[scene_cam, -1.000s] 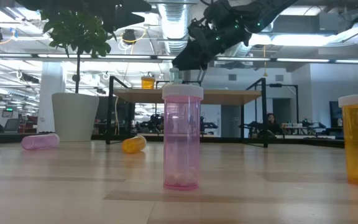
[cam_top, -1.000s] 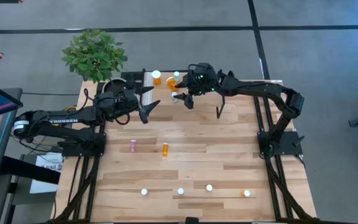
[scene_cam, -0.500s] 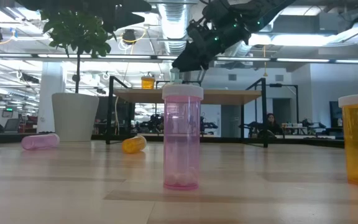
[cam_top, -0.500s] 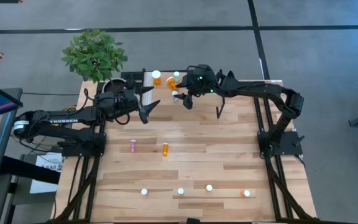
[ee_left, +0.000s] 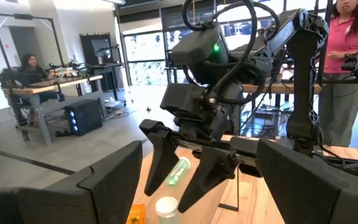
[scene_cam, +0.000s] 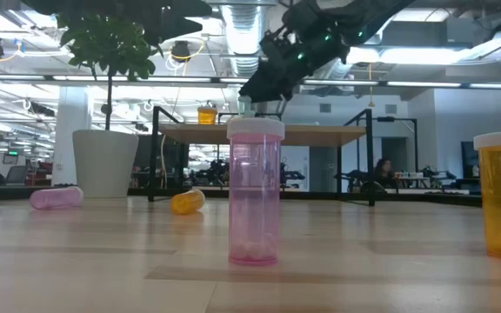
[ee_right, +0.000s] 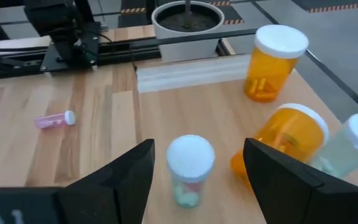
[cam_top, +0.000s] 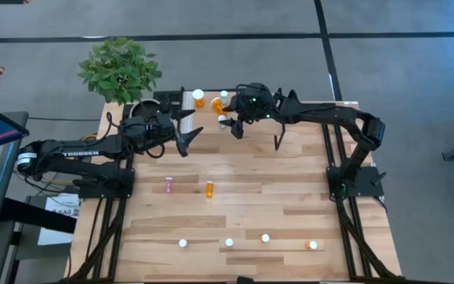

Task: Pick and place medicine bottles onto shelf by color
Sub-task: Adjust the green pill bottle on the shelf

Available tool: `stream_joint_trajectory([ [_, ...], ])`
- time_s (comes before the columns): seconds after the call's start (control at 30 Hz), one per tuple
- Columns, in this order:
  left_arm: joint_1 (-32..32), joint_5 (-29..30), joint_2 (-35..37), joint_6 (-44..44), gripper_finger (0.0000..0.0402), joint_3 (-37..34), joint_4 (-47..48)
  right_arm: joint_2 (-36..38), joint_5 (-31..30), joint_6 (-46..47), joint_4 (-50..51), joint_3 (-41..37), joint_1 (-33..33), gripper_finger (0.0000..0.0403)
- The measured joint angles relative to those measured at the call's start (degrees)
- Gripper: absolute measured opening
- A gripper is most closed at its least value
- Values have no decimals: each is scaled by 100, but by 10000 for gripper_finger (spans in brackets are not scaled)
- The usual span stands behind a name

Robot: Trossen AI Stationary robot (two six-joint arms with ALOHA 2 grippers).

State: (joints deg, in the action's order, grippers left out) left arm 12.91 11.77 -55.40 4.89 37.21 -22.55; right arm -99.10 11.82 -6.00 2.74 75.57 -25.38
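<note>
Two spread fingers of the right end effector (ee_right: 194,186) straddle the teal bottle (ee_right: 190,168) on the shelf (ee_right: 166,134); close them to grasp it.

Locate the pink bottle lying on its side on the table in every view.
High view: the lying pink bottle is left of centre on the table, beside a lying orange bottle.
Low view: far left, on the tabletop.
Right wrist view: left of centre, cap end towards the gripper.
Left wrist view: not in it.
Shared landmark: the potted plant, beyond the bottle at the table's far corner.
</note>
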Motion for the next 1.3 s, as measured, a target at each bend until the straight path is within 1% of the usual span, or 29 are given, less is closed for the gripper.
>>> stream_joint_trajectory([
  [0.07, 0, 0, 0, 0, 306, 0, 0, -139, -2, 41, -103, 11, 52, 270],
  [0.13, 0, 0, 0, 0, 306, 0, 0, -214, 14, 94, 36, -20, 31, 270],
  [0.2, 0, 0, 0, 0, 306, 0, 11, -361, 38, 125, -205, 16, 48, 270],
  [0.33, 0, 0, 0, 0, 306, 0, 30, -584, 36, 153, -167, -5, 12, 270],
  [0.63, 0, 0, 0, 10, 306, 0, 38, -589, 35, 148, -172, -5, 13, 263],
  [0.73, 0, 0, 0, 11, 306, 0, 39, -565, 33, 122, -203, -5, 13, 247],
  [1.07, 0, 0, 0, 11, 306, 0, 48, -480, 29, 78, 29, -5, -14, 163],
  [1.3, -2, 0, 0, 29, 306, 0, 81, -252, 24, 16, 262, 7, -73, 136],
])
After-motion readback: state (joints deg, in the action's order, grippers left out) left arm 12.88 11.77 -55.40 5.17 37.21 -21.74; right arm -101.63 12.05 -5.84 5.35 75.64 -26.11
